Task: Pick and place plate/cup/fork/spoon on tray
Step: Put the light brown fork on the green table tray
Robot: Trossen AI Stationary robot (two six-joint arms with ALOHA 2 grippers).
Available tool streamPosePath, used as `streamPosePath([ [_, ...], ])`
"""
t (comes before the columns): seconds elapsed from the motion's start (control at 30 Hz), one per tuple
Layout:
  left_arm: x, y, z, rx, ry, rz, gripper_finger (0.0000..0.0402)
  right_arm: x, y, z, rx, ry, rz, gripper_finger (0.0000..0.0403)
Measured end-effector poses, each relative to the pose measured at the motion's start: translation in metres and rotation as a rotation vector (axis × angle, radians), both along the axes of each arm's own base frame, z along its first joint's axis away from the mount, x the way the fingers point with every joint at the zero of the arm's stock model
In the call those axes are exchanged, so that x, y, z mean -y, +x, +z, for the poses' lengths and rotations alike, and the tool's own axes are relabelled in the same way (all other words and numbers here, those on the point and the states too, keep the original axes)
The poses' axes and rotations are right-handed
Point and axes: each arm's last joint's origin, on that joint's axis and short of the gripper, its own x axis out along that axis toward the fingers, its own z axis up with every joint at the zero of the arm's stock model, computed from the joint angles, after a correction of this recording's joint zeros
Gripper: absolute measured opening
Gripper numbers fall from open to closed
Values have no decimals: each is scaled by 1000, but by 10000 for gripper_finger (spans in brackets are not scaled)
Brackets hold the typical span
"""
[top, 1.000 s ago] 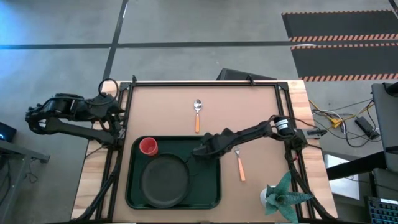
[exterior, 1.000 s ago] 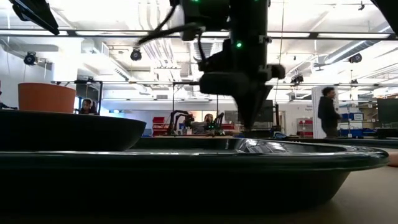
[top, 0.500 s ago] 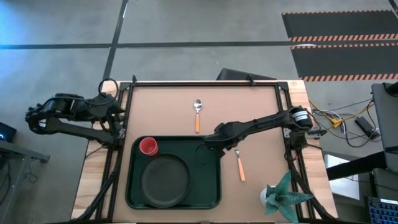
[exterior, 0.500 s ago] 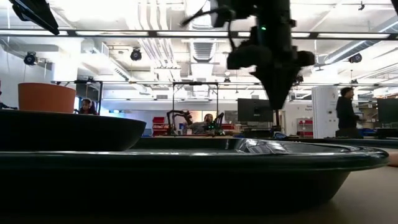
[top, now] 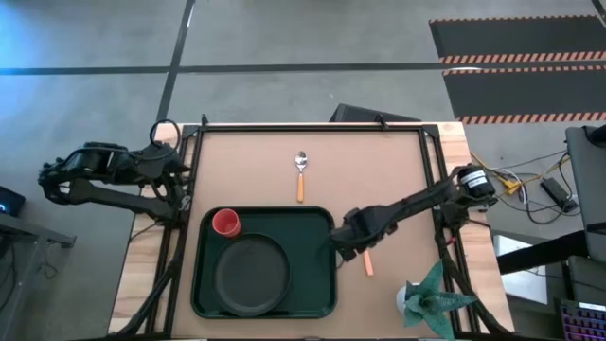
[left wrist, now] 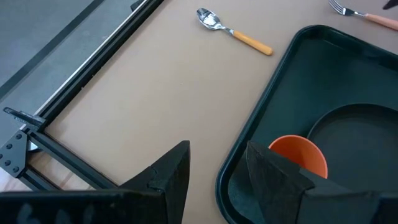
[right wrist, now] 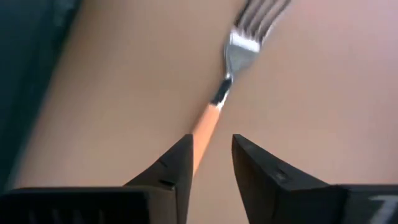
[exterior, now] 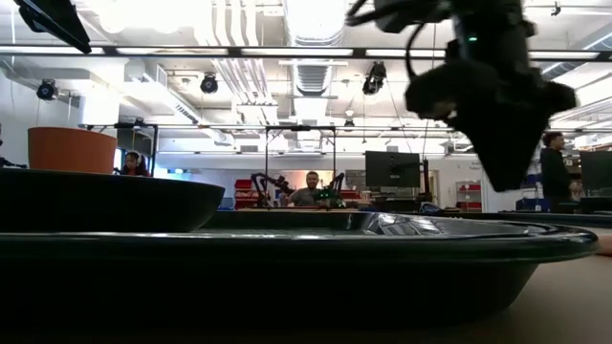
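Note:
The dark green tray (top: 317,284) lies at the table's near middle. On it rest the black plate (top: 251,275) and, at its far left corner, the red cup (top: 225,223). The spoon (top: 300,175) lies flat on the table beyond the tray. The fork (right wrist: 214,102) lies flat just right of the tray; only its orange handle (top: 367,263) shows from above. My right gripper (top: 348,244) hovers open above the fork, a finger on either side of the handle (right wrist: 205,127), clear of the table in the low view (exterior: 507,177). My left gripper (left wrist: 214,165) waits open off the table's left edge.
A small potted plant (top: 431,298) stands at the table's near right corner, close to the fork. Bare tabletop (top: 379,161) lies beyond and right of the spoon. A metal frame rail (top: 312,125) runs along the far edge.
My right gripper has left the space above the tray's far right part. It has moved toward the table's right edge and a little toward the near edge, and now stands above the fork. Plate, cup, spoon and fork have stayed where they were.

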Motion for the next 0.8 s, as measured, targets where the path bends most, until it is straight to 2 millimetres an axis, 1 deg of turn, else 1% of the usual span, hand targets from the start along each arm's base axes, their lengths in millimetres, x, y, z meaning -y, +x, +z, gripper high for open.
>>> streamPosePath([
  [0.1,0,0,0,0,0,0,142,-7,-4,-7,-13,3,-44,126],
  [0.3,0,0,0,0,0,0,142,-12,2,-17,92,24,-76,151],
  [0.4,0,0,0,0,0,0,142,-11,3,-22,127,5,-78,153],
  [0.57,0,0,0,0,0,0,142,-8,-5,-32,85,-17,-96,151],
  [0.8,0,0,0,0,0,-1,142,-8,-7,-34,78,-21,-113,153],
])
